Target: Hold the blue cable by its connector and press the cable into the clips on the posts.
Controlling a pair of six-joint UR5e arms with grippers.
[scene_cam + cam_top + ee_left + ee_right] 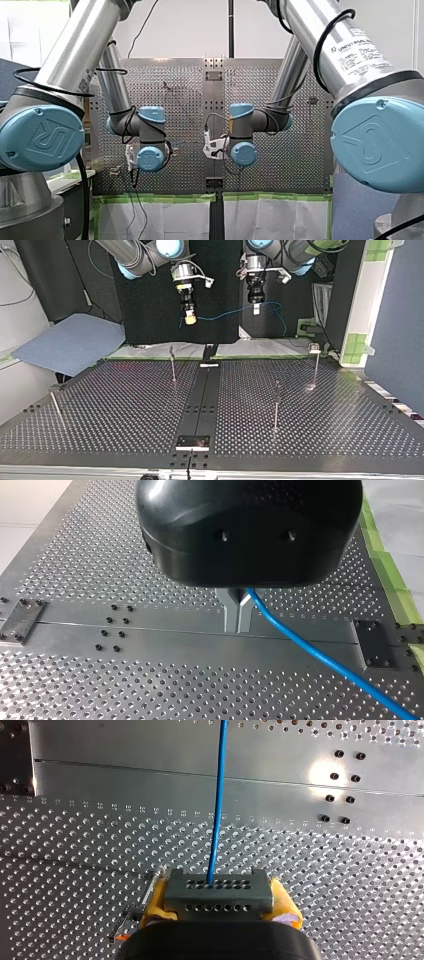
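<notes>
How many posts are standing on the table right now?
4, all in the top view: a leaning post at the left edge, a back-left post near the middle, a near-right post, and a back-right post. None looks hidden.

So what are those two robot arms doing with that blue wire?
They are holding a blue cable up in the air between them. My right gripper has the cable's grey connector pinched between its yellow pads, and my left gripper grips the cable further along. Both hang above the table, and the cable is not yet on any of the thin posts.
</notes>
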